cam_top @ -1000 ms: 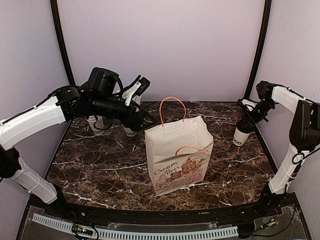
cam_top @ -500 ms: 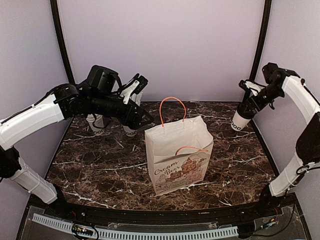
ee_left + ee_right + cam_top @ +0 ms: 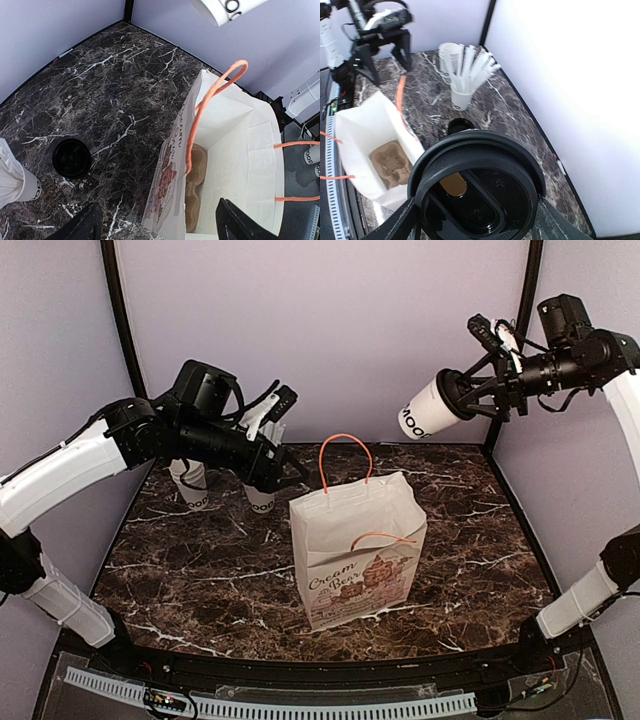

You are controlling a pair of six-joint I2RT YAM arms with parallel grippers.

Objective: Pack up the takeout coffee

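Takeout coffee (image 3: 428, 412) is hanging high in the air at the far right in the top view, well above the worktop (image 3: 200, 560). It is lying almost on its side, with its base pointing left toward the paper bag (image 3: 355, 540). The right gripper (image 3: 470, 395) is holding it up near the black lid. I am guessing this takeout coffee is light, with a soft paper wall that dents if squeezed hard. The lid could pop off, so the stiff part just under the lid looks like the best place to hold. Dark letters near its base are looking like "ood". The bag is reading "Cream Bear". The left gripper (image 3: 283, 468) is waiting just beside the bag's open top. In the left wrist view, that gripper's fingers are standing wide apart with nothing between them. The bag is showing a brown cup tray (image 3: 192, 180) inside. A spare black lid (image 3: 71, 157) is lying on the worktop, and the base of the cup is peeking in at the top. In the right wrist view, the cup's black lid (image 3: 477, 190) is filling the bottom, with a finger on each side. A cup of white straws (image 3: 462, 75) is standing far below, and the tray is showing down in the open bag.
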